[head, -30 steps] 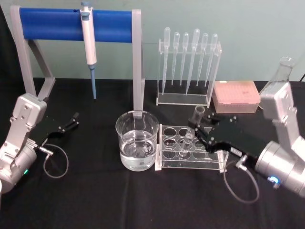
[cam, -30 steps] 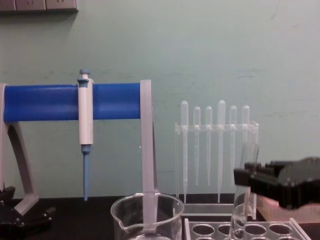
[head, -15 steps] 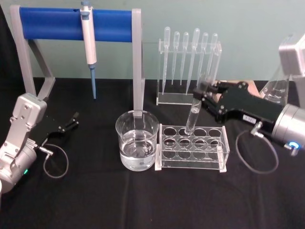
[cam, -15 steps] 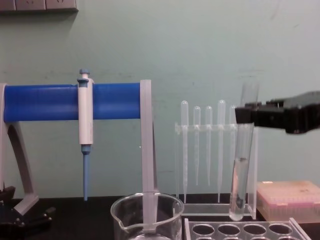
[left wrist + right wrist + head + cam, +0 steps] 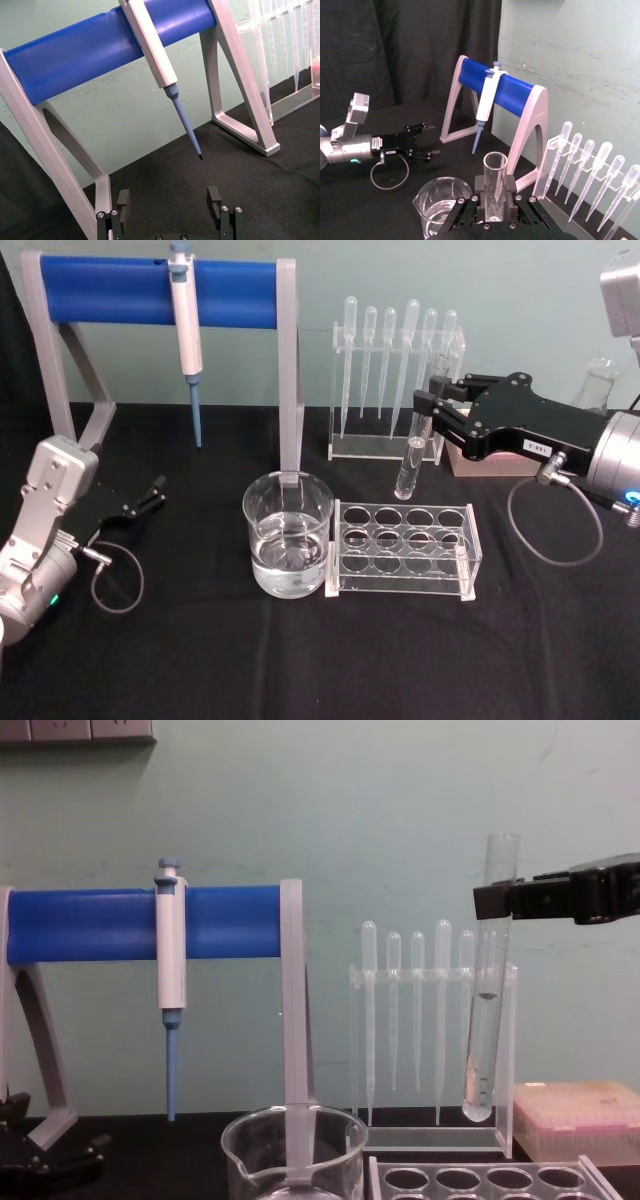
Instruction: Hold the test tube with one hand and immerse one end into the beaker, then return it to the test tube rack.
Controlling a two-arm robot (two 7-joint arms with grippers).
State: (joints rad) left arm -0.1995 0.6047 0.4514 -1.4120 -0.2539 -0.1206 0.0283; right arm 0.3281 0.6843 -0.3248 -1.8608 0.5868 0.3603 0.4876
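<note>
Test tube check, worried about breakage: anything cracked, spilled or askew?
Nothing stands out. The test tube hangs intact, slightly tilted, in the right gripper above the rack; the beaker stands upright, no spill. The left gripper sits parked, open.

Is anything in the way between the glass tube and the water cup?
Nothing visible. The right gripper holds the test tube higher than the rack, with open air between it and the beaker to its left. The left gripper is parked far left.

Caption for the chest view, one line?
Right gripper holds the test tube upright above the rack, beaker to its left.
</note>
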